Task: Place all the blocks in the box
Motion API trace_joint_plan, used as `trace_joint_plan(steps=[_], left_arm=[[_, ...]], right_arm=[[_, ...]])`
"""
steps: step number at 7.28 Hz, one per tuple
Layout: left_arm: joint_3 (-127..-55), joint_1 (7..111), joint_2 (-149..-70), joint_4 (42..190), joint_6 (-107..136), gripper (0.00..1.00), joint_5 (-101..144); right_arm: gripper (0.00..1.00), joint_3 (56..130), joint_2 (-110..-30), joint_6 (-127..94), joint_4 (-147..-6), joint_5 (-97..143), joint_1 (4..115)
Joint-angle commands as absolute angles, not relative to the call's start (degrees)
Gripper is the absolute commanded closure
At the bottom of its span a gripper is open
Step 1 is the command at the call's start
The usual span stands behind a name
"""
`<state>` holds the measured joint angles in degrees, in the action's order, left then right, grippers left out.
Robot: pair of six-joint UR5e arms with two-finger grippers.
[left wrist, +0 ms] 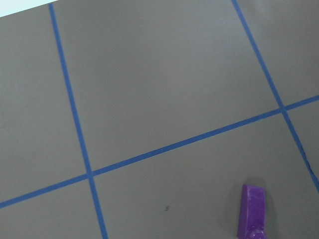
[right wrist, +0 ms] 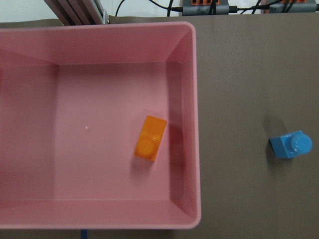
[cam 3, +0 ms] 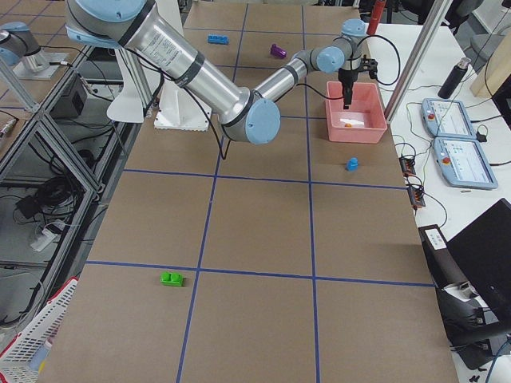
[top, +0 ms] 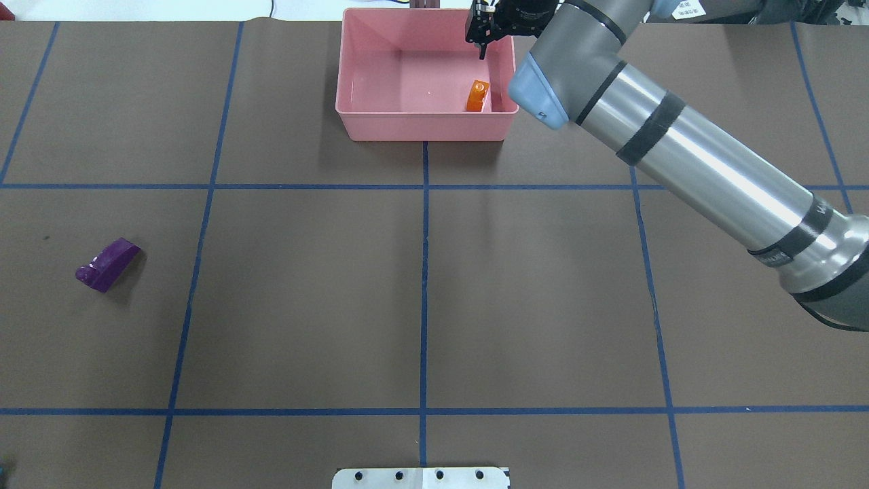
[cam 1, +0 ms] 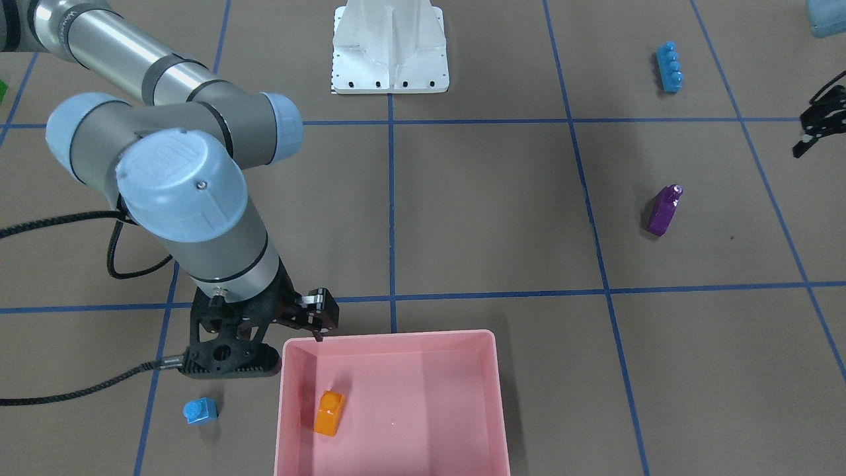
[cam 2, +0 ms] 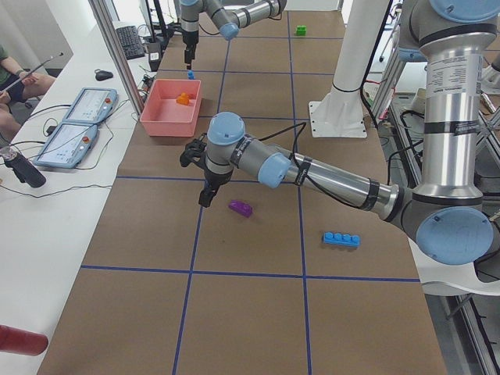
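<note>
Front-facing: orange block [cam 1: 328,413] lying inside box [cam 1: 390,335], near box corner under right gripper [cam 1: 319,324]; gripper empty, finger spread not made out. One of five judged placed. Small blue cube [cam 1: 200,411] on table just outside box, not yet picked: short shift, descent, grasp needed. Purple block [cam 1: 663,210] and long blue block [cam 1: 669,67] toward table's other end, near left gripper [cam 1: 818,125], fingers unreadable

Overhead: box at table's far edge, middle

Right side: green block [cam 3: 172,278] alone toward table's right end

Right wrist: orange block glossy, one round stud seen
</note>
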<state>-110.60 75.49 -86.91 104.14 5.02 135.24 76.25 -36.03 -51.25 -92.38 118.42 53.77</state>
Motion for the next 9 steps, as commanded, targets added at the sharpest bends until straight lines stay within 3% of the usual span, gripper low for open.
trace_joint_plan(steps=[1,3,5,7,9], left_arm=[[-110.48,67.43,-86.84,105.73,5.54,0.00,133.96],[-110.30,61.38,-86.49,106.26,5.80,0.00,127.13],[-108.21,55.93,-86.48,108.61,9.21,0.00,122.28],[-99.01,53.45,-87.01,119.30,12.11,0.00,120.23],[-98.09,50.99,-87.71,120.76,17.12,0.00,120.06]], right_arm=[[0.00,95.01,-47.31,-45.13,-102.89,118.48,55.10],[0.00,109.53,-62.77,-44.56,-102.40,118.30,55.28],[0.00,117.91,-72.11,-44.47,-102.13,118.13,55.37],[0.00,120.75,-81.33,-44.39,-94.01,118.30,55.37],[0.00,121.72,-88.39,-44.39,-87.04,118.39,55.55]])
